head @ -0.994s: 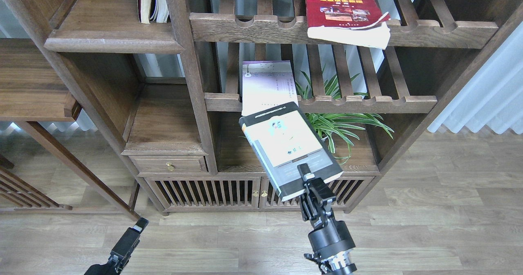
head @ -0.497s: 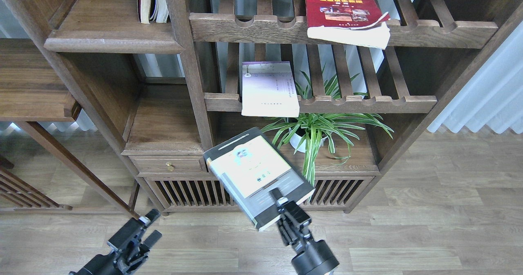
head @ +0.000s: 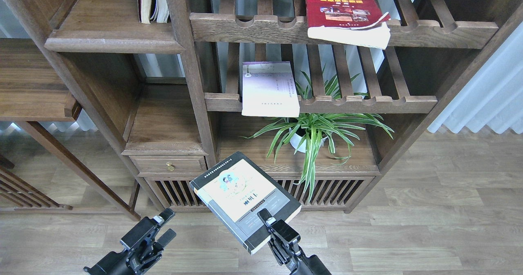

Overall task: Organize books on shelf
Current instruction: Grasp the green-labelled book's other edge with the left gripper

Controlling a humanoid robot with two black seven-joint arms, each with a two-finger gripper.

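Right gripper (head: 267,222) clamps dark-grey and cream book (head: 244,198), off racks.

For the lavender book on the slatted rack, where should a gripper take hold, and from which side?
Grip the lavender-white book at its near edge, coming straight in from the front. It lies flat and that edge overhangs the rack's front rail, leaving room for a finger above and below.

A domestic interior, most likely a living room or study. Evidence: a dark-brown wooden display cabinet (head: 192,103) with slatted racks, a small brass-knobbed drawer (head: 169,164) and grille doors; paperback books lying on its racks; a potted spider plant (head: 312,130) in a white pot; wood-plank flooring (head: 429,226); and pale pleated curtains (head: 486,99) at the right edge.
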